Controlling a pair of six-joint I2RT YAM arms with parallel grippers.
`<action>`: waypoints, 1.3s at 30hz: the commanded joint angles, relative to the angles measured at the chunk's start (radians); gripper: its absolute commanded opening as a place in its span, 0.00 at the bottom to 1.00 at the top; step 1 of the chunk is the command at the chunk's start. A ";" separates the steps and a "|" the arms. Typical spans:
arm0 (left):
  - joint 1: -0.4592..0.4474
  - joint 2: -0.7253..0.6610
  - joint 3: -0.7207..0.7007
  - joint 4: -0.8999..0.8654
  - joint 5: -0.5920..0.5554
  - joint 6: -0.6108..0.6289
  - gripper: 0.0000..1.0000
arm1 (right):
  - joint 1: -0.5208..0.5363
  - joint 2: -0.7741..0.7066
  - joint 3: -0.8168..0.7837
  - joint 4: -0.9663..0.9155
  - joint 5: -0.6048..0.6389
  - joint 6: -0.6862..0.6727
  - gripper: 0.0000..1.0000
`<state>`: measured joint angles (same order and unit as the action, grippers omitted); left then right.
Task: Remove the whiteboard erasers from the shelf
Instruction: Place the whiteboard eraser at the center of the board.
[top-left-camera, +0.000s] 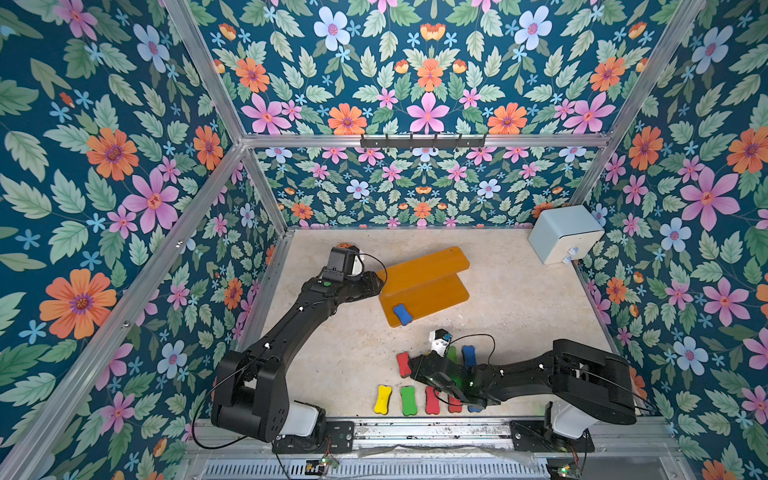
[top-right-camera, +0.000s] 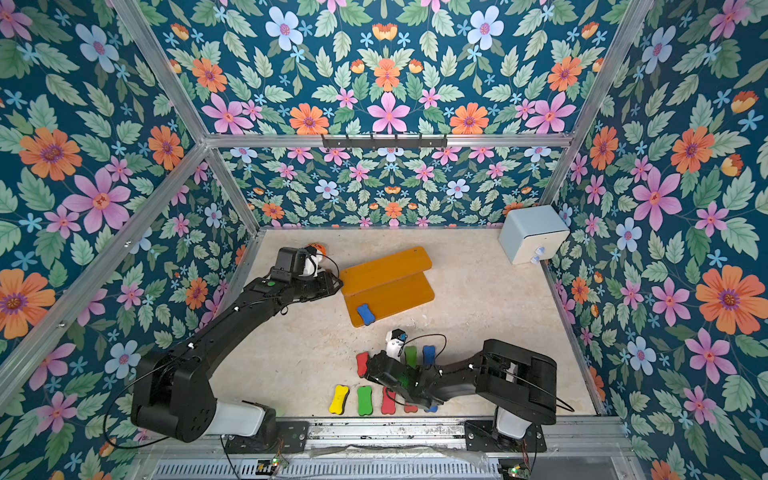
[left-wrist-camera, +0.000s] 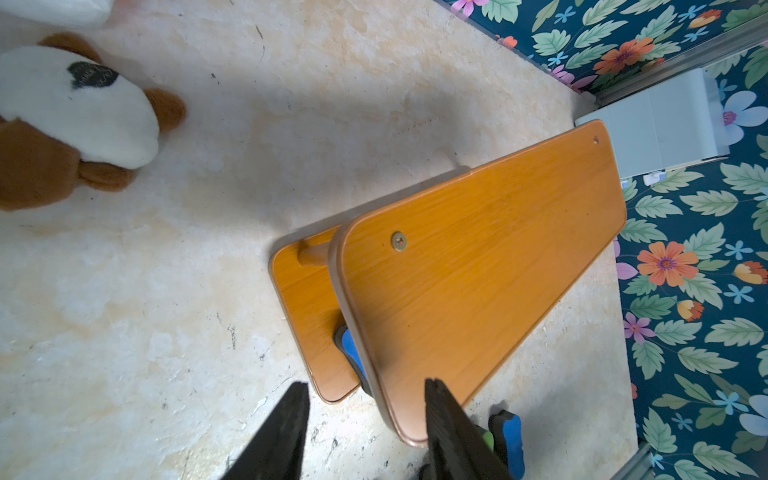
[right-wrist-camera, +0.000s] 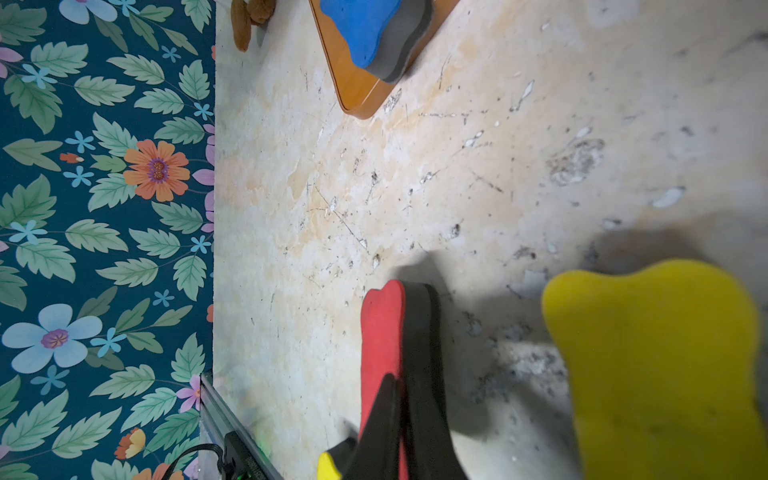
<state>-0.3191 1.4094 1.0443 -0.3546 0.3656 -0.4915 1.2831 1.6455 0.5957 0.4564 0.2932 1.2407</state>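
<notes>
The orange-brown shelf (top-left-camera: 432, 297) (top-right-camera: 390, 266) stands mid-table. One blue eraser (top-left-camera: 402, 313) (left-wrist-camera: 351, 353) (right-wrist-camera: 365, 29) lies on the near left corner of its lower board. My left gripper (top-left-camera: 374, 286) (left-wrist-camera: 368, 384) is open at the shelf's left end, and the upper board's corner shows between its fingers. My right gripper (top-left-camera: 411, 368) (right-wrist-camera: 401, 382) is shut, with nothing in it, at a red eraser (top-left-camera: 403, 365) (right-wrist-camera: 382, 324) down at the table. Several more erasers lie on the table: yellow (top-left-camera: 382, 400), green (top-left-camera: 409, 400) and red (top-left-camera: 432, 401) in front, green (top-left-camera: 451, 353) and blue (top-left-camera: 468, 355) behind the right arm.
A brown and white plush toy (left-wrist-camera: 70, 124) (top-left-camera: 347, 247) sits at the back left beside my left wrist. A pale blue box (top-left-camera: 565, 235) stands in the back right corner. Flowered walls close the table on three sides. A blurred yellow eraser (right-wrist-camera: 656, 365) lies close to the right wrist camera.
</notes>
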 joint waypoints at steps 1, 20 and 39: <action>0.001 0.000 0.005 0.008 0.006 0.004 0.51 | 0.005 -0.003 0.004 -0.031 0.006 0.005 0.12; 0.008 -0.070 0.026 -0.057 -0.053 0.011 0.52 | 0.054 0.236 0.525 -0.786 0.245 -0.321 0.67; 0.011 -0.052 0.025 -0.057 -0.037 0.015 0.52 | 0.058 0.242 0.551 -0.786 0.282 -0.351 0.66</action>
<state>-0.3080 1.3563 1.0683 -0.4175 0.3248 -0.4908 1.3399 1.9041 1.1488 -0.3401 0.5541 0.9001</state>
